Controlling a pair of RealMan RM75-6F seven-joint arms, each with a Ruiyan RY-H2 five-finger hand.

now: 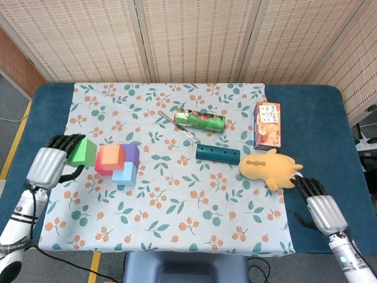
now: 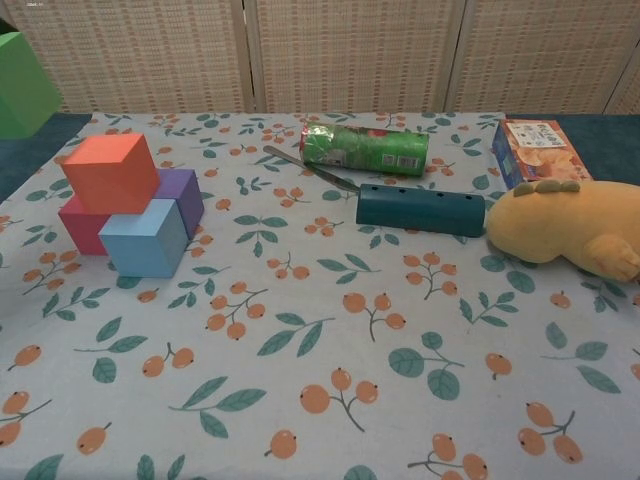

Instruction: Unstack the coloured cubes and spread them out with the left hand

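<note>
The left robot hand (image 1: pixel 50 163) holds the green cube (image 1: pixel 82 152) near the table's left edge, just left of the remaining stack (image 1: pixel 119 163), so bare cloth lies straight below it, while the right robot hand (image 1: pixel 321 207), holding nothing, rests far off.

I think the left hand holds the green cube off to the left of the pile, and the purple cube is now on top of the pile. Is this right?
Not quite. The left hand does hold the green cube left of the pile, but the cube on top is the orange cube, not the purple cube, which sits lower, behind the light blue cube. The chest view shows this.
</note>
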